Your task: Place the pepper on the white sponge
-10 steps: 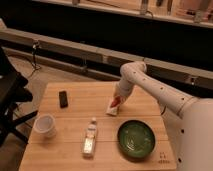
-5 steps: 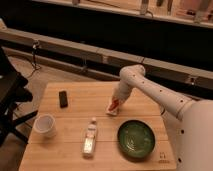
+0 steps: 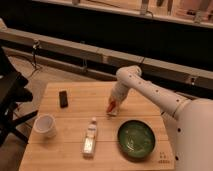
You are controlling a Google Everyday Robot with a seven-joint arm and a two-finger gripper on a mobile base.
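the small red-orange pepper (image 3: 111,105) sat at the tip of the gripper (image 3: 112,106), low over the flat whitish sponge (image 3: 112,112) near the middle of the wooden tabletop (image 3: 75,95), toward its far edge. over the last second the arm had barely shifted. whether the fingers held the pepper, i cannot tell. the green bowl (image 3: 136,139) lay toward the near right corner.
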